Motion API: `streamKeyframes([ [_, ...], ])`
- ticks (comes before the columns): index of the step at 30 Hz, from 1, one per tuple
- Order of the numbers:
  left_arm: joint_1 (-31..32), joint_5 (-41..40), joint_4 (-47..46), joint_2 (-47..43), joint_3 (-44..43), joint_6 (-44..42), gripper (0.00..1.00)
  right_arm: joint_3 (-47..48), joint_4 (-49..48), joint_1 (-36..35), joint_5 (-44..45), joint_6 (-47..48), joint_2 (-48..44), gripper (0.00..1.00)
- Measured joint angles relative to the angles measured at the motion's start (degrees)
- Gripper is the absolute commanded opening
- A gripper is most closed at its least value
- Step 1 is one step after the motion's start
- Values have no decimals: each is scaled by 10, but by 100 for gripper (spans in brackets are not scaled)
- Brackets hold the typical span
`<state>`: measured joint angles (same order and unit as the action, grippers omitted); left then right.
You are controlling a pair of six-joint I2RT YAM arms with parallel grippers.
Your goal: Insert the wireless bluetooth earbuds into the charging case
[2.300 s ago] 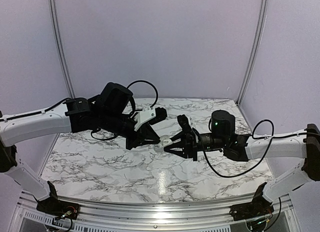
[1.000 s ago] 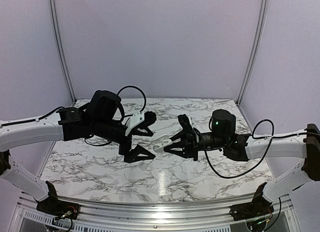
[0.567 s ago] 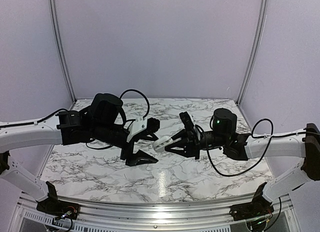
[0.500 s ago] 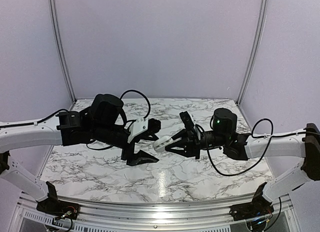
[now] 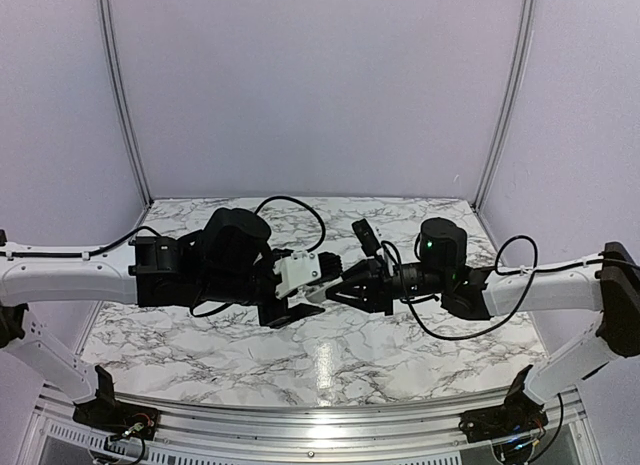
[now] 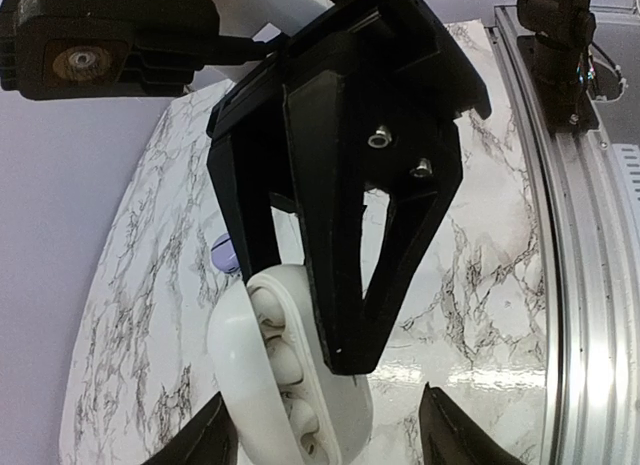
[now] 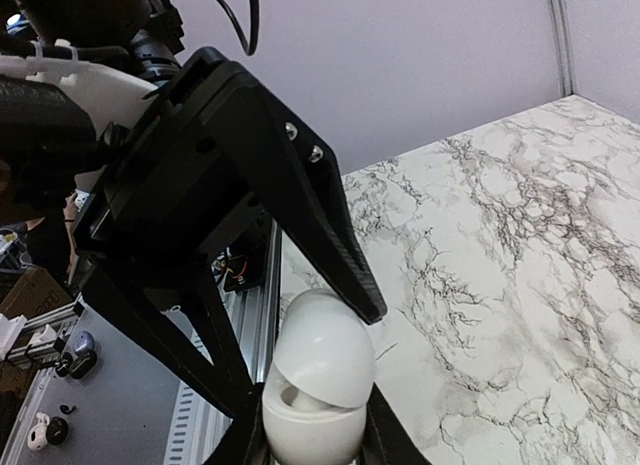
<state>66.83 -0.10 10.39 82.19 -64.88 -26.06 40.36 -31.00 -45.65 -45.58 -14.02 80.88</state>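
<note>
My right gripper (image 7: 312, 440) is shut on the base of a white charging case (image 7: 315, 385), holding it above the table. The lid stands partly open, and whitish wireless bluetooth earbuds (image 6: 272, 360) sit in a row inside the case (image 6: 235, 355). My left gripper (image 6: 330, 435) is open with one fingertip on either side of the case. In the right wrist view one of its fingers (image 7: 300, 215) reaches the top of the lid. From above, both grippers (image 5: 318, 290) (image 5: 338, 285) meet mid-table and hide the case. A lilac earbud (image 6: 225, 253) case lies on the table.
The marble table (image 5: 400, 340) runs under both arms, and an aluminium rail (image 6: 575, 285) borders its near edge. Cables loop over both wrists. Two small bud-like objects (image 7: 78, 353) (image 7: 42, 432) lie on a grey surface beyond the rail.
My left arm has swung right towards the right gripper, and its jaws now straddle the case and stand wider. The right gripper has kept hold of the case and has stayed at about the same height.
</note>
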Motion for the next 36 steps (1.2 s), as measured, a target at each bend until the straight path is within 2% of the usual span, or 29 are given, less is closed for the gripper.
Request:
streamKeyframes([
  [8,11,-66,-3,11,-6,-15,46,5,-4,-13,25,-55,9,0],
  [17,24,-115,-3,14,-7,-25,28,7,-12,-20,46,-70,16,0],
  [20,28,-126,-3,14,-7,-31,25,7,-13,-20,48,-70,16,0],
  [25,37,-148,-4,14,-7,-42,33,7,-19,-20,48,-70,17,0],
  [29,41,-164,-6,15,-7,-48,64,7,-25,-20,50,-72,20,0],
  [31,44,-171,-11,18,-7,-58,91,8,-29,-20,52,-83,20,0],
  [32,47,-176,-13,18,-6,-63,98,9,-30,-21,55,-86,20,0],
  [36,57,-180,-41,14,6,-58,99,12,-41,-21,67,-87,20,0],
])
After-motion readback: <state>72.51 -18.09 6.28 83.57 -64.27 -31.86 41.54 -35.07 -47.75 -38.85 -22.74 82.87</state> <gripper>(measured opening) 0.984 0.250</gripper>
